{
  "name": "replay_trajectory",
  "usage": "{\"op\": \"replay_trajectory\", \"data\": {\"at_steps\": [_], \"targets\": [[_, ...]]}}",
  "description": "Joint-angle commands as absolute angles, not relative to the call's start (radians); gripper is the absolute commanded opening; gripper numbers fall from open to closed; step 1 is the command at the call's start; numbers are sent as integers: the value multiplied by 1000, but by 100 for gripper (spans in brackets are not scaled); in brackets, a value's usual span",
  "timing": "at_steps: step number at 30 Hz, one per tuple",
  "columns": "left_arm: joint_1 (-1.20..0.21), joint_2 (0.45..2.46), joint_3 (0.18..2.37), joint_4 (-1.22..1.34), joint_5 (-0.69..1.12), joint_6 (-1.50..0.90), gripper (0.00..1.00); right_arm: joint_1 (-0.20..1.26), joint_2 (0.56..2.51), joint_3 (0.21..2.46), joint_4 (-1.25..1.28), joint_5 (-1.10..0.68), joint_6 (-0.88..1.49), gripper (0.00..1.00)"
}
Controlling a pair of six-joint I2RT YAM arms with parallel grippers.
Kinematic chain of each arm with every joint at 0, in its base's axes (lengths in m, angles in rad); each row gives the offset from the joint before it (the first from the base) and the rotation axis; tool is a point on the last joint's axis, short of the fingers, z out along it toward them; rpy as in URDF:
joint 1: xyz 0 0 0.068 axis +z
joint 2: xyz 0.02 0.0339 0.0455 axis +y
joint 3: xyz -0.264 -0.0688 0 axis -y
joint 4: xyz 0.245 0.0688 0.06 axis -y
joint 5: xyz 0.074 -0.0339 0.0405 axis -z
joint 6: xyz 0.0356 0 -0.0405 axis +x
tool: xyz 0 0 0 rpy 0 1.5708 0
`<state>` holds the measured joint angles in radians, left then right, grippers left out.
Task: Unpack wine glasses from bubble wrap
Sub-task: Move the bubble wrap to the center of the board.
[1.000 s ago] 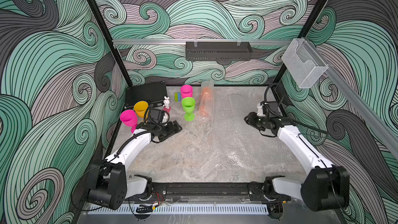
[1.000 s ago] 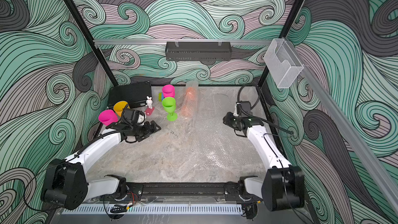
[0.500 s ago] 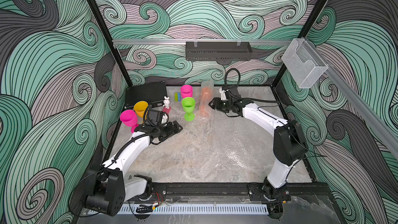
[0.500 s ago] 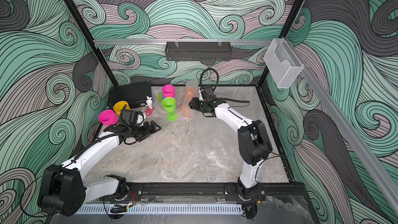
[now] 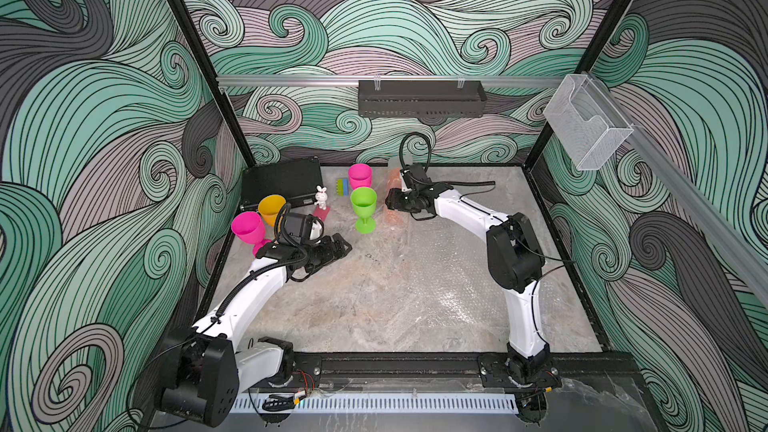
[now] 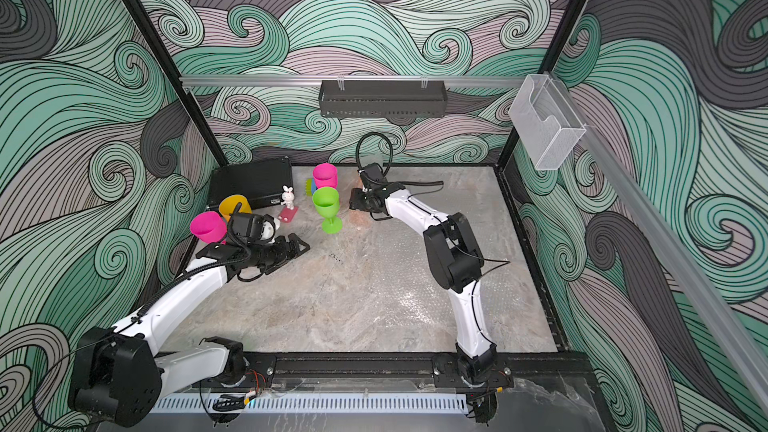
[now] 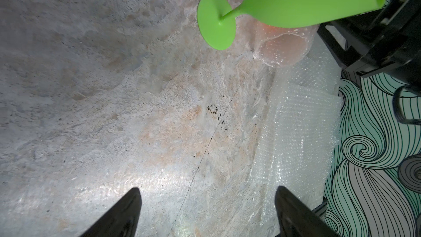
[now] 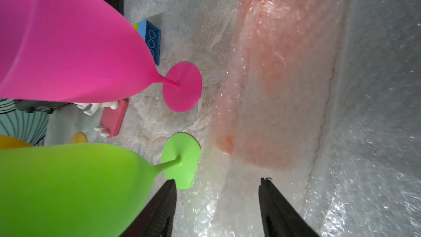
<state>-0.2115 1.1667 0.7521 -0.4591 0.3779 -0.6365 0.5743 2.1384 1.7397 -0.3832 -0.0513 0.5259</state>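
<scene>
Right gripper (image 8: 217,180), jaws parted and pinching nothing that shows, hangs low over the near end of the last roll of bubble wrap (image 5: 393,220) at the back of the table (image 5: 374,317), just beside the green goblet (image 5: 363,201). An orange goblet (image 8: 268,69) lies inside that roll, its colour glowing through the dimpled plastic, so the job looks mostly done, with one piece left to free. Four goblets stand upright and bare: a pink goblet (image 5: 360,176) directly behind the green one, and a yellow goblet (image 5: 271,209) with a second pink goblet (image 5: 248,228) near the left edge. That makes five in all: two pink, one yellow, one green, one orange, and only the orange one is wrapped. Flattened sheets (image 7: 300,133) of spent wrap lie across the right half of the table; they overlap and are clear, so their number cannot be told. Left gripper (image 5: 345,248) is spread wide and empty, hovering over bare tabletop in front of the yellow and pink pair, well apart from the roll. Judging by this, what remains is to open the roll, draw out the orange goblet and stand it with the rest. One white rabbit figure (image 5: 320,197) and one green-blue block (image 5: 342,187) sit among the goblets, untouched.
</scene>
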Motion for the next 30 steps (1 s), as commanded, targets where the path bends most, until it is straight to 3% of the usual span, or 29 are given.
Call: {"op": "replay_trajectory", "data": {"at_steps": [1, 5, 17, 24, 30], "targets": [[-207, 1152, 750, -480, 373, -627, 90, 587, 2148, 1767, -498, 72, 476, 59], [-207, 1152, 750, -479, 373, -626, 90, 588, 2144, 1756, -518, 98, 463, 51], [-207, 1141, 745, -489, 363, -621, 90, 583, 2097, 1696, -489, 74, 452, 9], [-207, 1137, 747, -490, 362, -621, 90, 565, 1988, 1638, -479, 56, 456, 5], [-207, 1129, 747, -492, 361, -624, 90, 524, 1910, 1583, -449, -80, 517, 4]]}}
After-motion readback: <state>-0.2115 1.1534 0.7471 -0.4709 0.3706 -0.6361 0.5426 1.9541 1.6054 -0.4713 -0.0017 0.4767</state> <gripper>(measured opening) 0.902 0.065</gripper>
